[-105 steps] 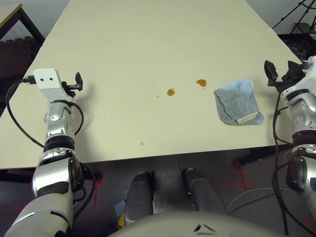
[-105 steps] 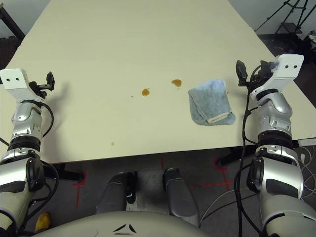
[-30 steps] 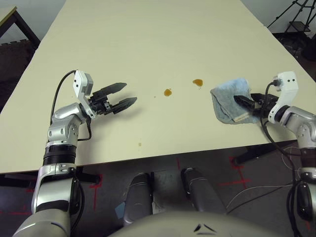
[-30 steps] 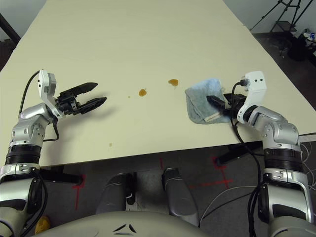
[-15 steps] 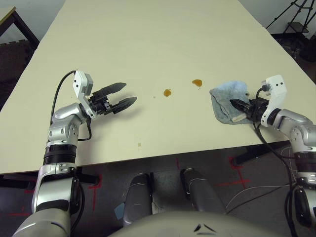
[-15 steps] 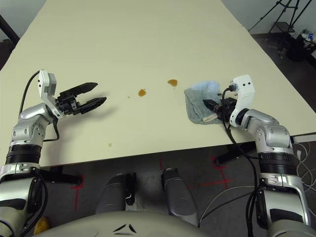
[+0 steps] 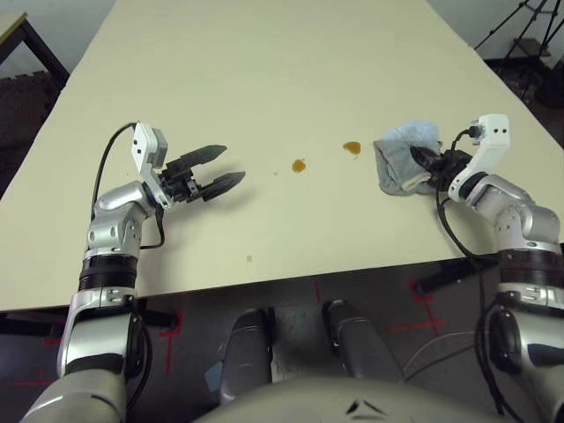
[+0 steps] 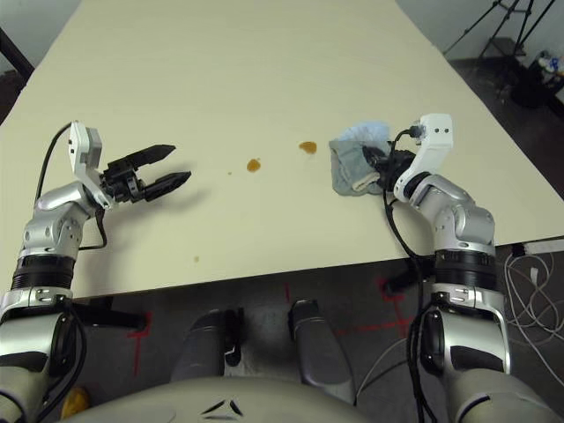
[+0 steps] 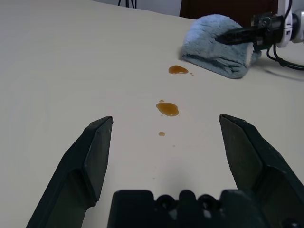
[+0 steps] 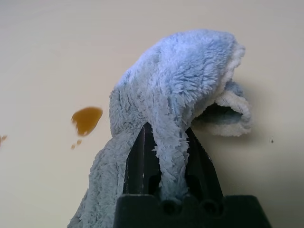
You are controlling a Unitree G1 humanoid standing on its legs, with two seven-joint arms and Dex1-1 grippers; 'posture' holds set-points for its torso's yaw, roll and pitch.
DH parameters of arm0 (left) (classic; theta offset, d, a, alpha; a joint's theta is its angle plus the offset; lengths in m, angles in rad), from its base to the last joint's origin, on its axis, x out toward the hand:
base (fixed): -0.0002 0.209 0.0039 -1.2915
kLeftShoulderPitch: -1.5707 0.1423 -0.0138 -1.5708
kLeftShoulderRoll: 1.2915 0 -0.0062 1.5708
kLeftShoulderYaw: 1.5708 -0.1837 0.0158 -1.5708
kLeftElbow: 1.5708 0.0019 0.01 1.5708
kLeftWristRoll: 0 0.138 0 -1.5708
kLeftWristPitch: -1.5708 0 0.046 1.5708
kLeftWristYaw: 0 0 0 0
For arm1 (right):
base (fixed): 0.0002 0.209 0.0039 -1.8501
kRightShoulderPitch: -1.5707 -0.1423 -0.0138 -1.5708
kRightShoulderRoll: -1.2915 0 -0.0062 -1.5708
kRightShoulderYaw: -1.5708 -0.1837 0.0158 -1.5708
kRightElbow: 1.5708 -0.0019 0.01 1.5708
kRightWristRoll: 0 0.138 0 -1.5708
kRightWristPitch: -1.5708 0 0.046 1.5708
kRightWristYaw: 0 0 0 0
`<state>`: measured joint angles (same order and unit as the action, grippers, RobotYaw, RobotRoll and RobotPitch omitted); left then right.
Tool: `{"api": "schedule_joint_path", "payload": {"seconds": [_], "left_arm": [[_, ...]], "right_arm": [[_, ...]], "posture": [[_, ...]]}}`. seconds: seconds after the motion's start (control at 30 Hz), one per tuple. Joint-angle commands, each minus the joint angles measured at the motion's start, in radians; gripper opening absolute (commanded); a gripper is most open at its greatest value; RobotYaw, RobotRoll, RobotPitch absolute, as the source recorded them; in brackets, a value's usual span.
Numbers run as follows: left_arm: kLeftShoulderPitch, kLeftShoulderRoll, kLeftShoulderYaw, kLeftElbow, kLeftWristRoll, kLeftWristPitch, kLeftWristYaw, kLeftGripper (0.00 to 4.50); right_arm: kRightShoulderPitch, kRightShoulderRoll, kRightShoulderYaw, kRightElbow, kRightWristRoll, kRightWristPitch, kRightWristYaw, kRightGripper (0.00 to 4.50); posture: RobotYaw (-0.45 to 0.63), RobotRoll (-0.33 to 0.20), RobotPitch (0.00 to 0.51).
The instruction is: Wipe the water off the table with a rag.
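Two small amber water spots (image 7: 299,165) (image 7: 352,147) lie near the middle of the cream table (image 7: 264,70). Just right of them sits the light blue rag (image 7: 398,159), bunched up. My right gripper (image 7: 421,160) is shut on a fold of the rag (image 10: 175,85), whose fuzzy cloth is pinched between both fingers; one water spot (image 10: 87,118) lies close beside it. My left gripper (image 7: 231,165) hovers open over the table's left half, pointing at the spots (image 9: 167,109) with nothing between its fingers, well short of them.
A tiny pale yellowish speck (image 7: 249,258) sits near the table's front edge. A black tripod (image 7: 538,26) stands on the dark floor beyond the far right corner. Bare tabletop stretches behind the spots and between the two arms.
My right gripper has pulled the rag's near side up and away from the front edge, bunching the cloth, which lay flat before. The left arm has moved across the table, turning its open gripper toward the spots.
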<state>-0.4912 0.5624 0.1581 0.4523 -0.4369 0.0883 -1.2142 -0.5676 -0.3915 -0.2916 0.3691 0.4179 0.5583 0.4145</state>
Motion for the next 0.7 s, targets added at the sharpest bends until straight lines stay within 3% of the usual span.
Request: {"api": "schedule_joint_path", "payload": {"seconds": [0.03, 0.7], "left_arm": [[0.008, 0.002, -0.013, 0.013, 0.011, -0.002, -0.013, 4.50], [0.041, 0.008, -0.014, -0.020, 0.005, 0.014, -0.016, 4.50]], "right_arm": [[-0.031, 0.019, -0.016, 0.050, -0.014, -0.043, -0.046, 0.14], [-0.125, 0.220, 0.116, 0.145, -0.089, -0.060, -0.072, 0.14]], "posture": [[-0.17, 0.000, 0.137], [-0.16, 0.000, 0.152]]}}
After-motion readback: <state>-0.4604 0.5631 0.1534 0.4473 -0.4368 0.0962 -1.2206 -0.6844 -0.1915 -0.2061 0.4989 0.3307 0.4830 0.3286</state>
